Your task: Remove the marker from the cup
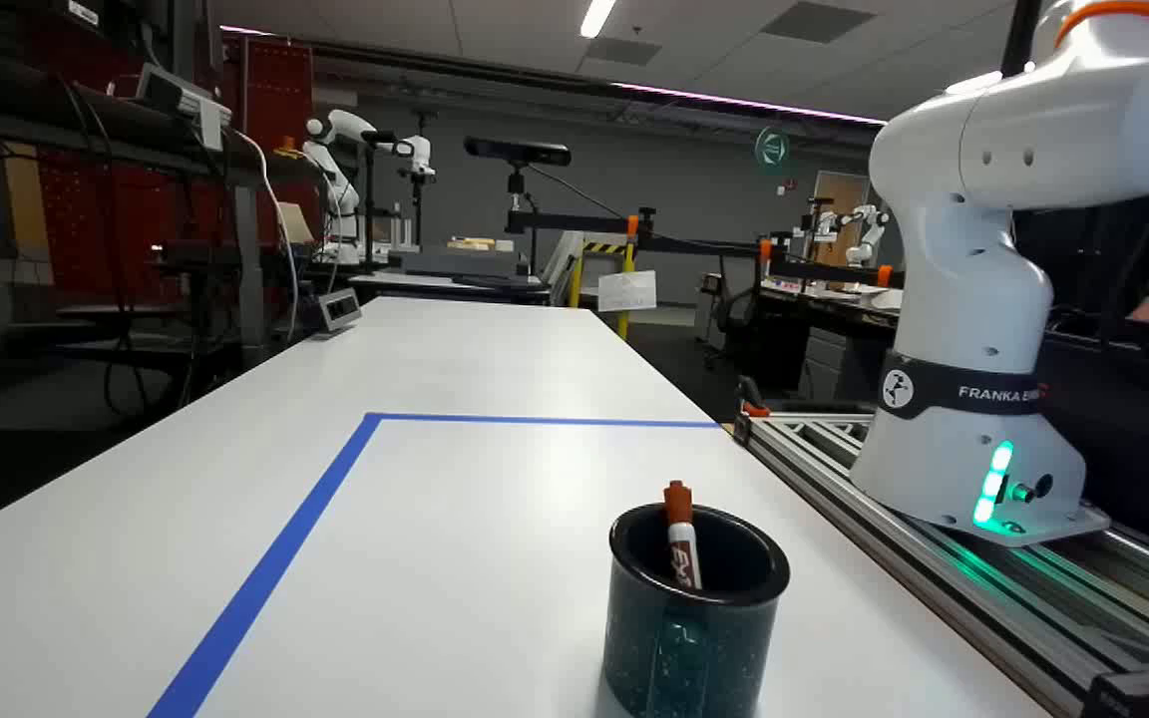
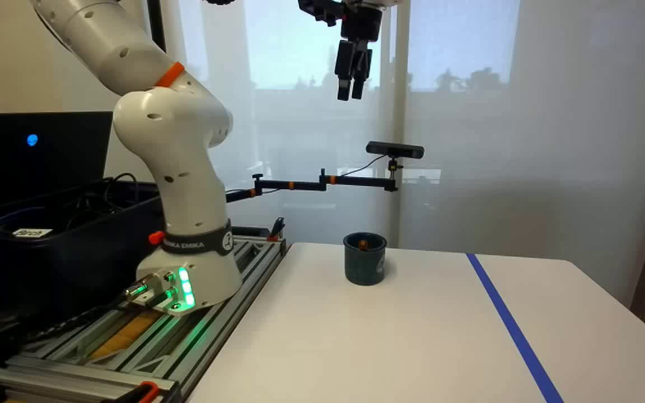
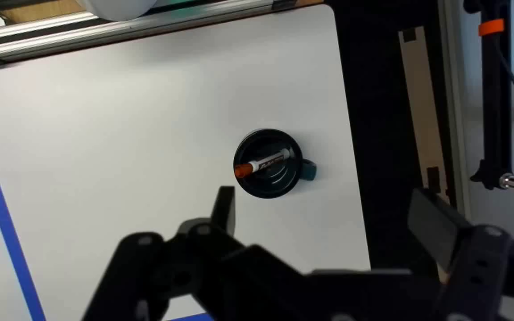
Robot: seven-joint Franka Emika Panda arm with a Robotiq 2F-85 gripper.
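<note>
The cup is dark teal, speckled and upright on the white table, and it also shows in an exterior view and in the wrist view. The marker leans inside the cup with its orange-red cap up, slightly above the rim. In the wrist view the marker lies slanted across the mouth, cap at the left rim. My gripper hangs high above the cup, pointing down. In the wrist view the gripper has its fingers wide apart with nothing between them. The marker's lower end is hidden in an exterior view.
The cup's handle points toward the near short table edge. Blue tape runs along the table. A camera on a black jointed arm stands beyond the table's end. The robot base sits on a metal frame beside the table.
</note>
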